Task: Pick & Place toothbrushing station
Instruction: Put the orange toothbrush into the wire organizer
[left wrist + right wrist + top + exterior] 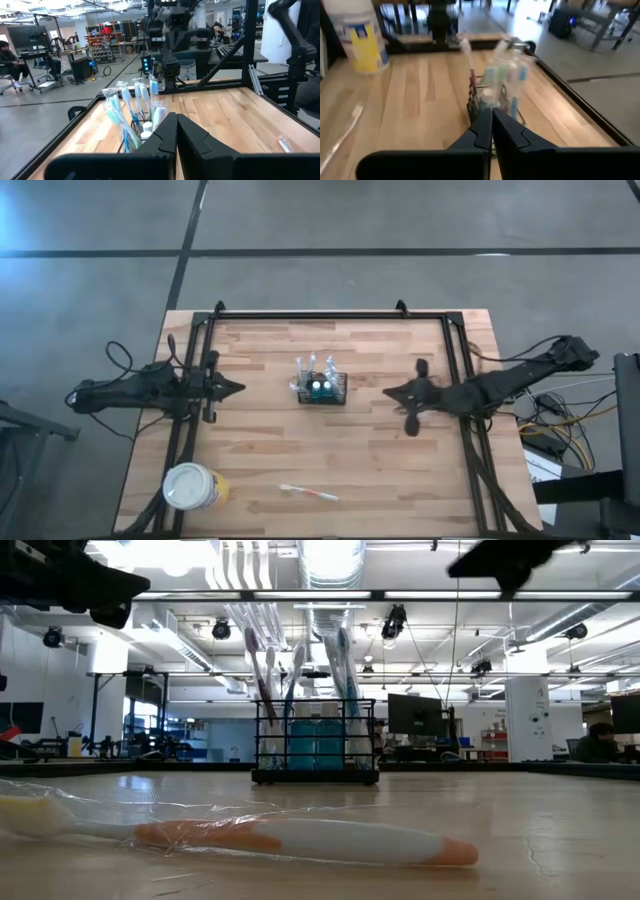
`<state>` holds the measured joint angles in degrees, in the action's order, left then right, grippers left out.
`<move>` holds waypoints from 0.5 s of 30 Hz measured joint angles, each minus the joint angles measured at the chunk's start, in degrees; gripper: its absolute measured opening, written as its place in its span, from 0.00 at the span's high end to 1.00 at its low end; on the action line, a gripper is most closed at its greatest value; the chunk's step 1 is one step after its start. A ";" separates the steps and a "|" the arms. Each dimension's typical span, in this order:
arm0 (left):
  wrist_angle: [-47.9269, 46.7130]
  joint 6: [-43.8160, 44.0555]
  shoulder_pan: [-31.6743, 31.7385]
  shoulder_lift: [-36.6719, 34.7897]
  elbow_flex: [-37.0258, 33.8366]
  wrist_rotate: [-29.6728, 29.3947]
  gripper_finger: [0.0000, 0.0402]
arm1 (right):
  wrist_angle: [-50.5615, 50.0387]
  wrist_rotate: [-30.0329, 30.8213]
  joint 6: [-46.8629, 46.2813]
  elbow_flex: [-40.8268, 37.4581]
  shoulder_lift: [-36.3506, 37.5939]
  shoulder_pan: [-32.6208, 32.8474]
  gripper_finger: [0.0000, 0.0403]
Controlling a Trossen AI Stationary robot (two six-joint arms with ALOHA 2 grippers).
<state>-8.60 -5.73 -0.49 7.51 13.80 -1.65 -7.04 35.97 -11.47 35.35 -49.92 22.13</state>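
The toothbrushing station, a small black wire-mesh caddy holding several wrapped toothbrushes and two white-capped bottles, stands on its base in the middle of the wooden table. The low view shows the caddy upright. My left gripper hovers shut to the caddy's left, well short of it; its own view has the shut fingers with the caddy ahead. My right gripper hovers shut to the caddy's right, with the caddy just beyond its fingers.
A loose wrapped toothbrush with an orange and white handle lies near the table's front edge, close to the low camera. A white tub with a yellow label and a white lid stands at the front left corner. A black frame rims the table.
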 joint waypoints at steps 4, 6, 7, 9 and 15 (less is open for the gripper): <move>0.00 -0.22 0.00 0.00 0.00 -0.38 0.98 | -9.06 -0.51 -1.49 13.72 -14.61 0.59 0.98; -0.04 -0.22 0.00 0.00 0.00 -0.88 0.98 | -15.21 -1.19 -3.88 20.97 -21.22 0.90 0.98; -0.02 -0.22 0.00 0.00 0.00 -0.92 0.98 | -18.17 -2.08 -5.58 24.54 -24.31 0.92 0.98; -0.04 -0.22 0.00 0.00 0.00 -0.92 0.98 | -23.99 -5.22 -8.92 31.56 -30.17 0.96 0.98; -0.02 -0.25 0.00 0.00 0.00 -1.14 0.98 | -33.96 -12.54 -14.77 48.95 -46.50 0.98 0.98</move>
<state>-8.62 -5.98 -0.49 7.51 13.80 -2.79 -41.00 23.43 -26.24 84.29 -96.42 23.11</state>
